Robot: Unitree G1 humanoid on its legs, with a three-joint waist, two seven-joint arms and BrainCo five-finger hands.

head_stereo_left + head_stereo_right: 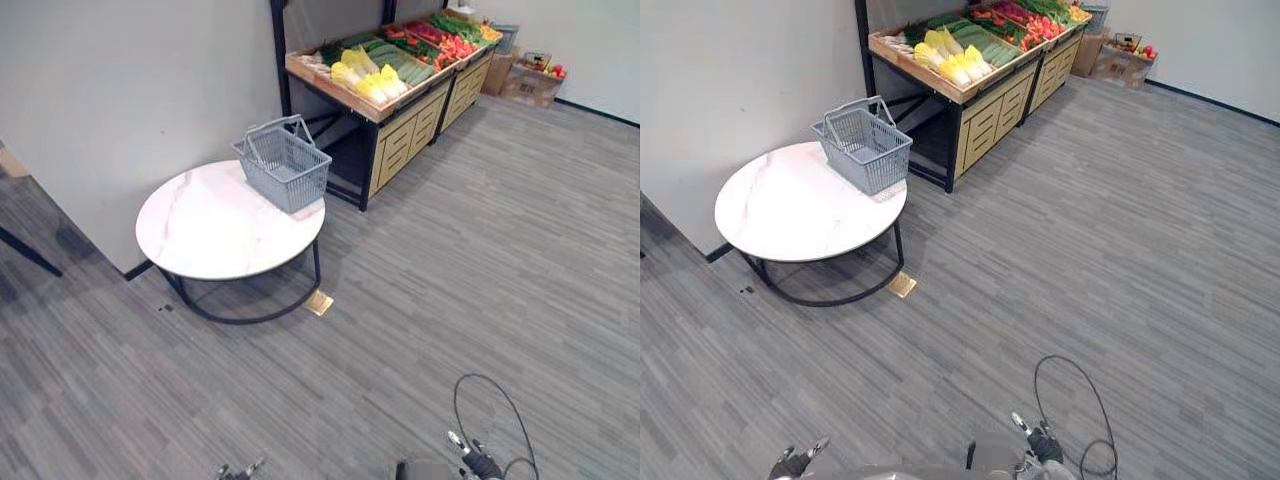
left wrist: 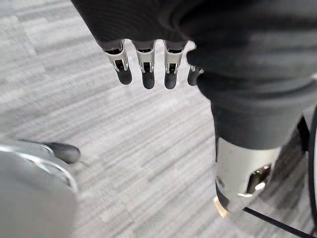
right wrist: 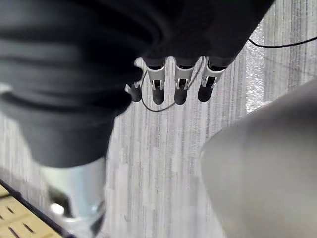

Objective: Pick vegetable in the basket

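- Basket (image 1: pixel 285 165): grey, wire-sided, one item. You see it upright on the counter (image 1: pixel 205 235), at the rim nearest the stand, with its handles showing above its top edge.
- Counter: round, white top on a dark ring frame. It stands against the wall (image 1: pixel 120 90), and the basket sits at its far right edge.
- Vegetables (image 1: pixel 368 78): your task's goods lie in the stand (image 1: pixel 400 125), well apart from both hands. Pale yellow heads are at the near end, just past the basket. Green ones come next, and red and orange ones are further back.
- Stand: a wooden tray on a dark frame with light slatted fronts below. It runs along the wall away from you, just beside the counter.
- Left hand (image 2: pixel 147 69): your wrist view shows its fingers hanging straight over the grey plank floor (image 1: pixel 480 250). They are relaxed and hold nothing.
- Right hand (image 3: pixel 181 84): its fingers also hang straight and loose over the floor, with nothing in its grasp.
- Plate (image 1: pixel 318 302): small, brass-coloured, set in the floor by the counter's frame.
- Box (image 1: pixel 532 82): cardboard, on the floor past the far end of the stand, with small red and yellow items in it.
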